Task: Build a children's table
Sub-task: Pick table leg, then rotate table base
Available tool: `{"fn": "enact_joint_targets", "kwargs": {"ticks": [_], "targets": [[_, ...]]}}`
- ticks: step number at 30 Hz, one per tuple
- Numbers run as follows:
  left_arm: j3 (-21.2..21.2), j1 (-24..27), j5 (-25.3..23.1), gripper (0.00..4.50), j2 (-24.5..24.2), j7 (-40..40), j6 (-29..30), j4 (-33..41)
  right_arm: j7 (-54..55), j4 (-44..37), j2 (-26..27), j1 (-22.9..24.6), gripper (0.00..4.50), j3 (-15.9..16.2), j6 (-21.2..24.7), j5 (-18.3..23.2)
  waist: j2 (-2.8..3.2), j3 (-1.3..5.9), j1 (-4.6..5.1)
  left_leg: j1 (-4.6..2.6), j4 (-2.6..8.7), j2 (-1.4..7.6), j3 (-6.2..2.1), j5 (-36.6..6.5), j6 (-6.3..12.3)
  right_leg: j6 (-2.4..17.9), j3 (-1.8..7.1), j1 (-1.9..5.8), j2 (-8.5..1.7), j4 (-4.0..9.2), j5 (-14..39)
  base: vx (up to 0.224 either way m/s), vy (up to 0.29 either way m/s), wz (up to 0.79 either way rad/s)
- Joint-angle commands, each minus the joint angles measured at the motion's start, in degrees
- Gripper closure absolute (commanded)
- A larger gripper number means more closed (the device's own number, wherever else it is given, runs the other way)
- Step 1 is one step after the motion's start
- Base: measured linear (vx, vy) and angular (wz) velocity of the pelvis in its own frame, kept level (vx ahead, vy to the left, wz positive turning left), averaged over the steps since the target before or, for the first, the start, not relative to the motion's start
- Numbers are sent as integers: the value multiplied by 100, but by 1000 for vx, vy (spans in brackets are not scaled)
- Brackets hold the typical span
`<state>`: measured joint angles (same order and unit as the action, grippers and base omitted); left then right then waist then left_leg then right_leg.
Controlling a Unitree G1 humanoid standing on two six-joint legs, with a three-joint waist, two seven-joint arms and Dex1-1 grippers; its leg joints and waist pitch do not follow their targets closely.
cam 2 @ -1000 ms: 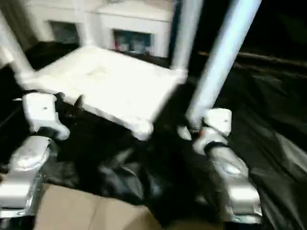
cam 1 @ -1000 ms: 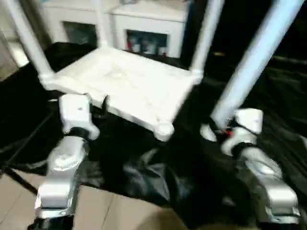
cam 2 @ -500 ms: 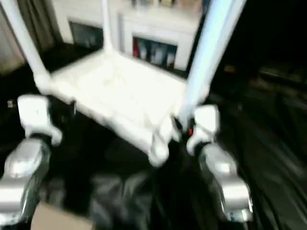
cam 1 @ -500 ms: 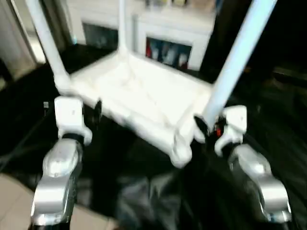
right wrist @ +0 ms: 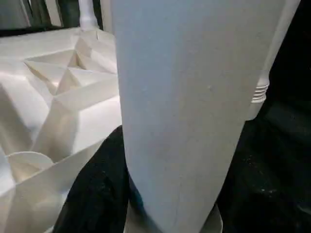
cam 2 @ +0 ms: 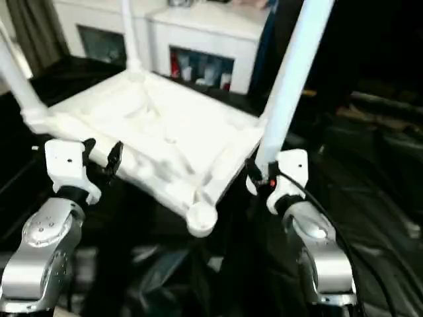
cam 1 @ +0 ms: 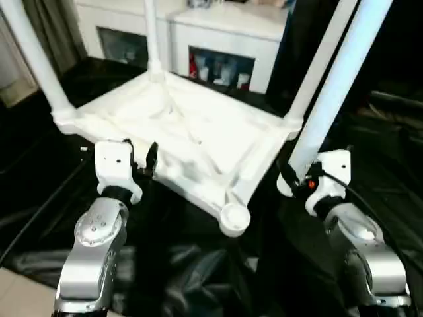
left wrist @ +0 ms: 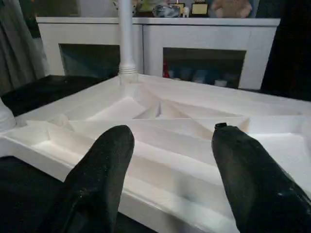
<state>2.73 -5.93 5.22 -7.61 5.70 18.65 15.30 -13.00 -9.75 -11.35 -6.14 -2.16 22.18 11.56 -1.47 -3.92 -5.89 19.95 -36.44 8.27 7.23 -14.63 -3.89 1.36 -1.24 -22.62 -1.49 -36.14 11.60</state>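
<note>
A loose leg [cam 1: 330, 99] is being gripped upright by the right gripper [cam 1: 299, 179] beside the upturned tabletop [cam 1: 185, 142]; the left gripper [left wrist: 170, 160] is being held wide, empty, at its edge.

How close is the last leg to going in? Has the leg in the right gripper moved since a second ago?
Yes. The leg held by the right gripper has come leftward, closer to the tabletop, narrowing the dark gap beside its right edge.
</note>
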Motion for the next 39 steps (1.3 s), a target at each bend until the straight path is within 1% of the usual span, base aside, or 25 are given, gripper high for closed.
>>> {"fn": "enact_joint_targets", "kwargs": {"ticks": [1,3,4,6,8,9,10,11,12,14,15,16,17,18,19,20,21,22,25,30,31,32,36,38,39], "targets": [[-150,-68,133,149,-87,299,-65,-59,48,-215,0,64,259,-153,55,22,38,232,17,-32,597,408,-114,-1226,14,742,329,212,-602,550,1940,-53,1,6],[-262,-54,383,149,-155,687,-42,-21,19,-255,-12,100,259,-181,68,71,51,227,22,-5,612,406,-106,-1226,-4,619,335,193,-604,562,2023,-28,-5,2],[-485,-56,653,149,-369,1416,-171,-37,-94,-264,-51,111,259,-204,56,170,25,213,10,9,624,398,-110,-1210,6,539,347,185,-625,582,2146,0,0,0],[-705,-89,722,149,-585,1981,-314,-80,-219,-255,-107,100,259,-220,69,266,-21,216,4,22,635,392,-107,-1133,38,451,354,168,-625,581,2232,0,0,0],[-924,-165,712,149,-840,2506,-454,-156,-388,-236,-190,68,259,-191,72,329,9,230,-3,47,637,397,-95,-946,85,400,352,170,-618,560,2077,0,0,0],[-1091,-265,841,120,-1043,3045,-400,-210,-547,-215,-285,36,259,-166,88,372,-36,237,-13,44,636,380,-83,-811,128,377,359,180,-618,548,1994,0,0,0],[-1194,-338,913,113,-1176,3396,-387,-253,-632,-201,-335,13,259,-160,107,403,-25,251,-23,31,634,379,-75,-715,146,384,361,177,-617,543,1909,0,0,0],[-1327,-451,1023,113,-1340,3900,-396,-335,-720,-181,-401,-22,259,-175,145,444,-45,262,1,44,618,387,-56,-494,157,481,347,185,-602,501,1529,0,0,0],[-1464,-593,1064,113,-1503,4328,-358,-454,-796,-156,-461,-61,259,-197,171,480,-53,244,-4,54,624,375,-51,-430,186,493,346,191,-602,514,1466,0,0,0],[-1782,-1081,813,113,-1815,5081,-565,-1048,-992,-90,-637,-130,259,-229,186,503,-10,292,-6,15,608,353,-14,-238,233,569,335,194,-571,458,1062,0,0,0],[-1894,-1244,701,96,-1921,5285,-692,-1270,-1055,-71,-711,-141,259,-215,174,484,-14,293,-5,10,607,351,-2,-169,250,579,335,191,-562,459,925,0,0,0],[-1986,-1412,575,81,-2019,5460,-835,-1499,-1131,-68,-785,-138,259,-203,166,481,44,301,-3,25,595,357,-4,-40,260,667,329,223,-583,432,586,0,0,0],[-2063,-1635,410,75,-2104,5614,-1034,-1817,-1219,-70,-868,-141,259,-189,163,478,17,299,7,23,594,351,9,-41,284,648,325,227,-561,462,573,0,0,0],[-2063,-1635,410,75,-2104,5614,-1034,-1817,-1219,-70,-868,-141,259,-189,163,478,9,326,5,8,581,356,13,6,267,684,327,248,-572,417,425,0,0,0],[-2173,-2060,90,68,-2245,5818,-1522,-2433,-1405,-150,-1019,-117,259,-182,232,545,28,325,13,32,575,341,14,85,294,761,317,275,-559,431,206,0,0,0],[-2248,-2295,-67,50,-2314,5913,-1765,-2781,-1527,-199,-1108,-91,259,-177,269,593,3,317,10,25,571,339,16,69,331,744,323,279,-560,439,204,0,0,0],[-2316,-2492,-184,34,-2366,6021,-1920,-3078,-1621,-233,-1182,-64,259,-170,294,621,8,330,14,14,571,353,17,79,316,774,329,292,-577,407,141,0,0,0],[-2413,-2731,-355,34,-2412,6076,-2164,-3462,-1678,-254,-1252,-34,259,-163,318,620,-17,299,14,33,587,362,11,37,323,809,318,293,-589,430,224,0,0,0],[-2646,-3282,-620,34,-2442,6316,-2575,-4328,-1771,-289,-1322,9,259,-160,415,672,-25,289,11,22,594,378,16,-42,260,856,322,296,-626,434,465,0,0,0],[-2809,-3619,-843,34,-2341,6378,-2903,-4982,-1822,-322,-1331,42,259,-87,419,669,-18,290,26,23,590,415,16,18,217,1073,321,296,-661,399,260,0,0,0],[-2867,-3788,-953,50,-2256,6413,-3169,-5388,-1829,-324,-1323,50,259,-57,417,663,3,288,24,24,591,413,15,-23,216,1088,324,300,-662,410,303,0,0,0],[-2875,-3815,-963,61,-2237,6431,-3184,-5453,-1830,-330,-1320,56,259,-50,419,663,-14,287,22,22,587,400,23,-43,221,1069,328,305,-657,427,349,0,0,0],[-2921,-4021,-1116,73,-2113,6475,-3467,-5923,-1846,-387,-1314,97,259,-24,445,675,-12,296,2,20,593,425,13,-58,196,1118,332,319,-684,426,354,0,0,0],[-2982,-4286,-1236,95,-1951,6486,-3812,-6474,-1870,-421,-1312,124,259,21,472,671,29,296,-5,15,590,422,10,-83,177,1139,333,313,-678,429,307,0,0,0],[-2982,-4286,-1236,103,-1951,6486,-3812,-6474,-1870,-421,-1312,124,259,21,472,671,15,292,-5,15,590,418,13,-93,182,1132,332,315,-672,439,309,0,0,0]]}}
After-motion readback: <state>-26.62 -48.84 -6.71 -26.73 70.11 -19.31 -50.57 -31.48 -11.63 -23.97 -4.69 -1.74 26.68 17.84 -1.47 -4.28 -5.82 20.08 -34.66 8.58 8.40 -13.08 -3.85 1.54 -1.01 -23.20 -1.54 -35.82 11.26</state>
